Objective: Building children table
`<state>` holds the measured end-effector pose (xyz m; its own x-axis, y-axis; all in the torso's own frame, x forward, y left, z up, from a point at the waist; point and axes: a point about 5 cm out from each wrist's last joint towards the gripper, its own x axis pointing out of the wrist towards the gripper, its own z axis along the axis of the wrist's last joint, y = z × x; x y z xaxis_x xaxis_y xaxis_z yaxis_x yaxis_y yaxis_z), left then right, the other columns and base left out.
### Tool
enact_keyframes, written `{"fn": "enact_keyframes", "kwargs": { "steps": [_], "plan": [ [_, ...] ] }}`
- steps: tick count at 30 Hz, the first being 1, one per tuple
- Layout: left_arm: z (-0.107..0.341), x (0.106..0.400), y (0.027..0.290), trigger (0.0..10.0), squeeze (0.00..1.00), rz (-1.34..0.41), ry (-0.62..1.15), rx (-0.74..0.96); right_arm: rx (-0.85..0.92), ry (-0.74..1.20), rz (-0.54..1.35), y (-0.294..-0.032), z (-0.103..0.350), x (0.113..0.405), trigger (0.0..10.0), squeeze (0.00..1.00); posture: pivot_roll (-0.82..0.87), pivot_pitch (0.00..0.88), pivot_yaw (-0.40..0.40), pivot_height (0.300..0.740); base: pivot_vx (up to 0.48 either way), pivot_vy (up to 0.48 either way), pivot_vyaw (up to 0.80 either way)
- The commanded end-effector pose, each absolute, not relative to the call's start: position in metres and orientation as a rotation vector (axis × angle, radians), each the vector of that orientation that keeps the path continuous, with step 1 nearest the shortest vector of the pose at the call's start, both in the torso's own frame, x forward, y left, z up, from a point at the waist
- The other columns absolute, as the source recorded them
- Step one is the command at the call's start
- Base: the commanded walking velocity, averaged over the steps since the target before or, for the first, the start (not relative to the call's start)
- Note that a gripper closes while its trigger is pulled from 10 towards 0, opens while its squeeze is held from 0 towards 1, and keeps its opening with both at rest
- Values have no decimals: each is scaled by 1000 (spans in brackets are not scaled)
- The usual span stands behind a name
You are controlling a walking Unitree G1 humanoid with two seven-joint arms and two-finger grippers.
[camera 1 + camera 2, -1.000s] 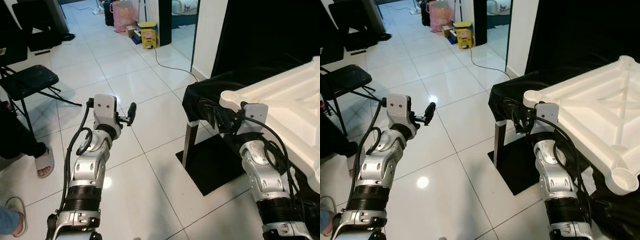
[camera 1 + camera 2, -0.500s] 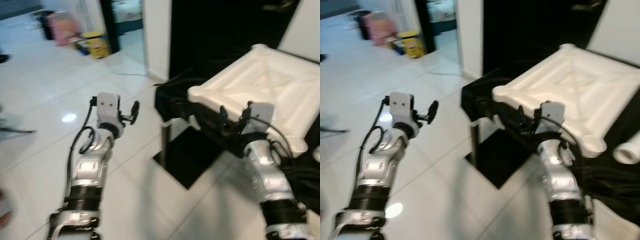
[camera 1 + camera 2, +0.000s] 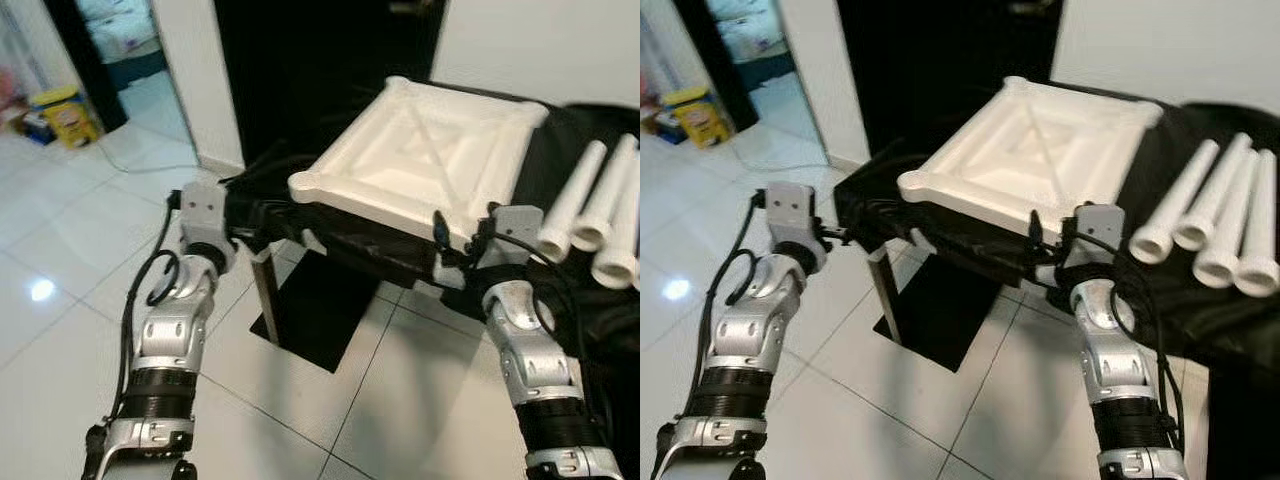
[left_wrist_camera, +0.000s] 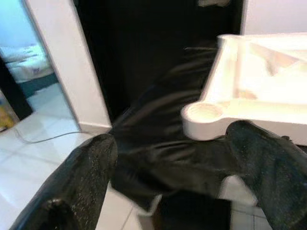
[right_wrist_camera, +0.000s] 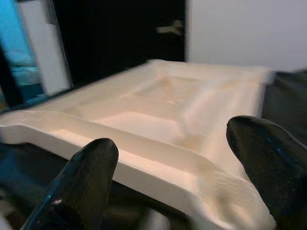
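One white plastic tabletop [image 3: 1035,150] lies upside down on a stand draped in black cloth [image 3: 1200,300], its ribbed underside and round corner sockets facing up; it is square, set with one edge facing the robot, with one socketed corner near the left arm. Just beside it on the robot's right lie four white tubular table legs [image 3: 1215,215], side by side and touching or nearly so, their long axes running away from the robot and leaning slightly rightward, open flared ends toward it. The left gripper [image 4: 168,177] is held up near the tabletop's nearest corner socket, fingers spread wide with nothing between them. The right gripper [image 5: 192,167] is held up close to the tabletop's near edge, also spread wide and empty. White floor tiles [image 3: 80,260] lie below, and a yellow box stands beside a doorway behind.
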<state>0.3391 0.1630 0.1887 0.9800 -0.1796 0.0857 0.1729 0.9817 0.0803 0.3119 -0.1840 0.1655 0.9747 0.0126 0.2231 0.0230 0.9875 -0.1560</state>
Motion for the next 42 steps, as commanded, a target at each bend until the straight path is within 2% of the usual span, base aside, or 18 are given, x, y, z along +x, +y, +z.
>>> {"fn": "enact_keyframes", "kwargs": {
  "steps": [1,19,42],
  "plan": [
    [185,338,157,10000,0,-194,-83,76,-156,-215,-19,-187,165,312,10000,0,-8,0,45,740,0,0,-738],
    [183,335,158,10000,0,-205,-87,41,-159,-209,-2,-183,165,313,10000,0,-10,0,45,740,0,0,-713],
    [191,332,158,10000,0,-273,-123,16,-182,-242,-44,-183,176,314,10000,0,-2,0,45,740,0,0,0]
  ]
}}
